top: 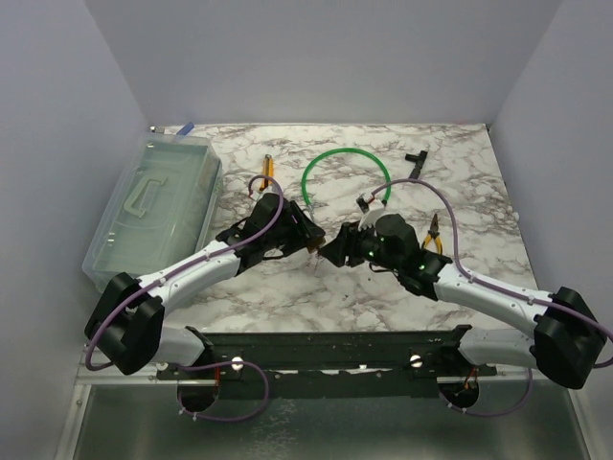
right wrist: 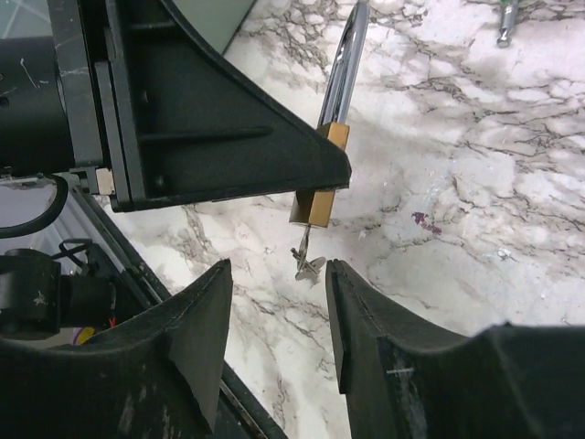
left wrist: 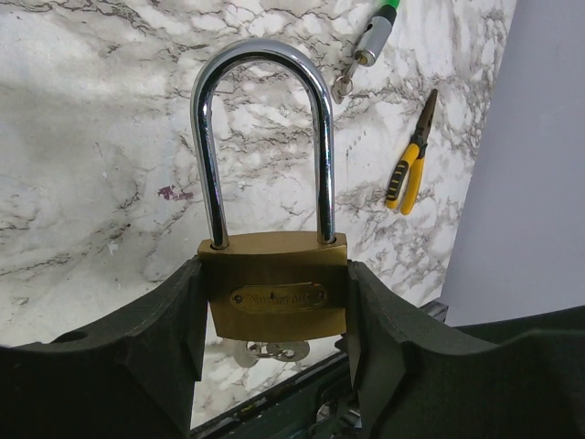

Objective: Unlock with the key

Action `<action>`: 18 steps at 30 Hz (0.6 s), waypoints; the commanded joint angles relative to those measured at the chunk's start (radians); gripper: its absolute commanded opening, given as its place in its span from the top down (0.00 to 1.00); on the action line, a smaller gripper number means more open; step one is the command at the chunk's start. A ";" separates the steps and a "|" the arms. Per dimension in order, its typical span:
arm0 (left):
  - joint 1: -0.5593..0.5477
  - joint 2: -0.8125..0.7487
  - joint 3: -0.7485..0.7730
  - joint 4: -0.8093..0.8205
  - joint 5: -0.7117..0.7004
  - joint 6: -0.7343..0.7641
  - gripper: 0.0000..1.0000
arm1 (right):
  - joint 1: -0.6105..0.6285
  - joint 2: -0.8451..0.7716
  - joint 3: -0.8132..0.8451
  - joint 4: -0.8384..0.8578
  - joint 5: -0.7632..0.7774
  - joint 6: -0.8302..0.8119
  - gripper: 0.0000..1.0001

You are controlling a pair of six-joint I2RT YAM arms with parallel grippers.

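My left gripper (left wrist: 274, 306) is shut on the brass padlock (left wrist: 274, 293) and holds its body by both sides above the table. The steel shackle (left wrist: 260, 55) points away and sits in both holes. The tiny silvery key (left wrist: 272, 350) sticks out of the padlock's underside with a second bit of metal hanging on it. In the right wrist view the padlock (right wrist: 322, 197) is edge-on with the key (right wrist: 306, 261) below it. My right gripper (right wrist: 279, 272) is open and empty, its fingers just short of the key on either side. In the top view the grippers (top: 308, 236) (top: 337, 247) meet at mid-table.
A clear plastic box (top: 153, 206) stands at the left. A green cable loop (top: 345, 158) lies at the back, its metal end (left wrist: 370, 41) beyond the shackle. Yellow-handled pliers (top: 433, 235) (left wrist: 409, 169) lie right of the grippers. Another yellow tool (top: 267, 171) and a black tool (top: 415, 161) lie further back.
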 commanded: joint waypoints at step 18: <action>0.005 -0.025 0.002 0.112 0.012 -0.030 1.00 | -0.002 0.119 0.017 0.055 -0.035 0.009 0.76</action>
